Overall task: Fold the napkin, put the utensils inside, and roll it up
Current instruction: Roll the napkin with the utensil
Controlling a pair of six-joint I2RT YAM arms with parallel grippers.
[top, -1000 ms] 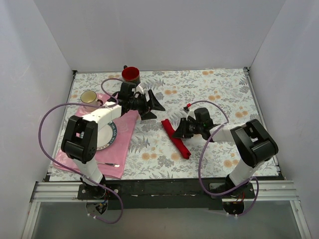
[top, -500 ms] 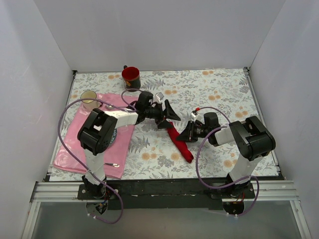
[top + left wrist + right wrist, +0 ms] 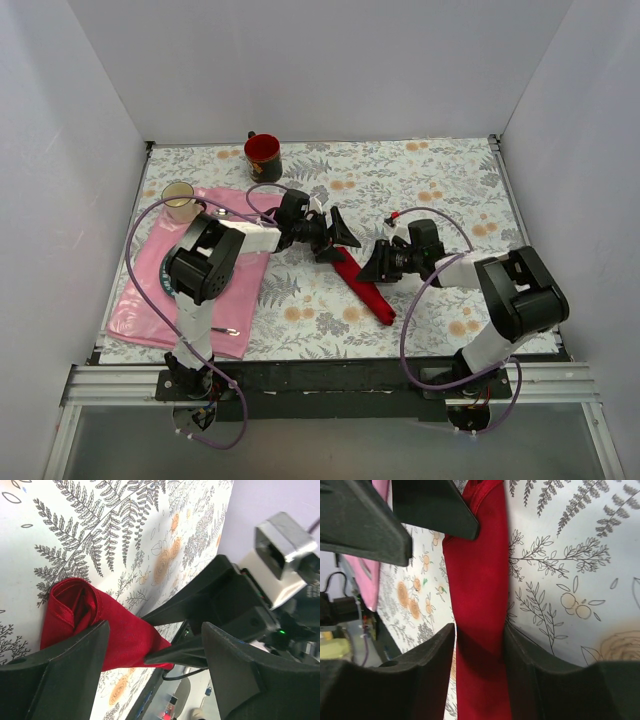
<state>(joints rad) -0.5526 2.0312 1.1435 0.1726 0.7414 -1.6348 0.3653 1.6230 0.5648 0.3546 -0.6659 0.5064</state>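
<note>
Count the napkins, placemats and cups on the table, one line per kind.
Napkins: 1 (rolled red napkin)
Placemats: 1 (pink placemat)
Cups: 2 (dark mug with a red inside, tan cup)
Total: 4

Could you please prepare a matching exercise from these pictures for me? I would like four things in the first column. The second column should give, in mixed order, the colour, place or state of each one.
Column one
1. napkin
2. mug
3. placemat
4. left claw

Column two
A. pink, lying flat on the left
B. upright at the far back, dark outside and red inside
C. open, over one end of the red roll
D. red, rolled into a long strip in the middle

Right pairs: 1-D, 2-B, 3-A, 4-C
</note>
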